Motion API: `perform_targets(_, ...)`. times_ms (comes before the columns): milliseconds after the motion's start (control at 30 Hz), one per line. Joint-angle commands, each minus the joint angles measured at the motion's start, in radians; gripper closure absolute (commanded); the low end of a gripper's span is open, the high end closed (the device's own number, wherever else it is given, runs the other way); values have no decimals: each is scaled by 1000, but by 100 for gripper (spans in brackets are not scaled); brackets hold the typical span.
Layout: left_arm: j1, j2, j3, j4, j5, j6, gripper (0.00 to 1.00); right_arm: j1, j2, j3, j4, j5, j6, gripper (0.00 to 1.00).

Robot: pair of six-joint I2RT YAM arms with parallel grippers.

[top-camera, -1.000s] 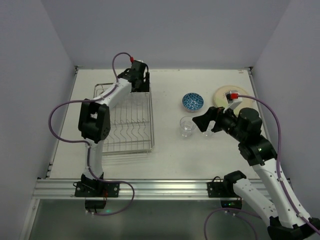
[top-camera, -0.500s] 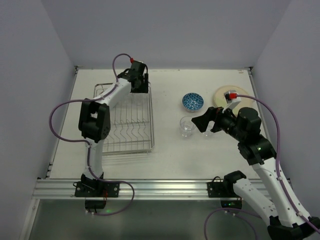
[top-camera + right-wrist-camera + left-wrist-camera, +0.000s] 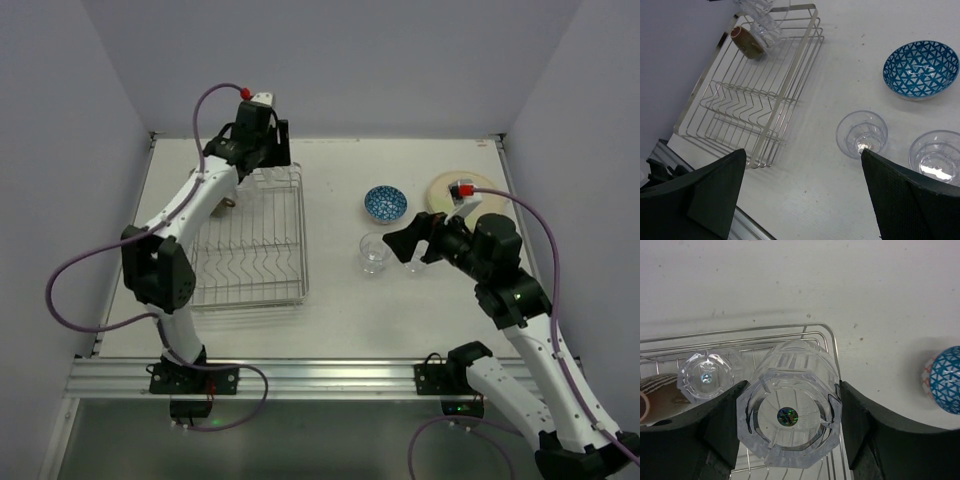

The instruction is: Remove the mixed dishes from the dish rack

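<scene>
The wire dish rack (image 3: 250,240) stands on the left of the table. My left gripper (image 3: 263,148) is shut on a clear glass (image 3: 790,412), bottom up, and holds it above the rack's far right corner (image 3: 826,332). A second glass (image 3: 705,375) and a brown mug (image 3: 655,400) remain in the rack's far end. The mug also shows in the right wrist view (image 3: 745,42). My right gripper (image 3: 415,245) is open and empty, hovering over two upright glasses (image 3: 862,134) (image 3: 935,155) on the table. The blue-patterned bowl (image 3: 385,203) and a cream plate (image 3: 450,187) sit behind them.
The rack's near prongs (image 3: 740,107) hold nothing. A metal rail (image 3: 300,375) runs along the table's near edge, with both arm bases on it. Walls close the table on the left, back and right.
My left arm has risen and lifted the glass up out of the rack's far corner. My right arm has hardly moved.
</scene>
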Motion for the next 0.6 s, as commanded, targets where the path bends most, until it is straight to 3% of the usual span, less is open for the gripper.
perform_targets(0,-14,-196,-68,77,76,-9,100,2,14,10,60,11,22,1)
perform_targets(233,-27,-518,-372,407,349,-82,100,4,25,-10,256,-272,159,1)
perform_targets(367,-27,-667,-519,600,594,-208,100,2,51,-50,520,-483,282,1)
perform_targets(400,-27,-681,-573,704,641,-231,100,2,74,-50,556,-510,325,1)
perform_targets(567,-28,-699,-665,927,930,-412,100,12,146,-59,783,-588,445,2)
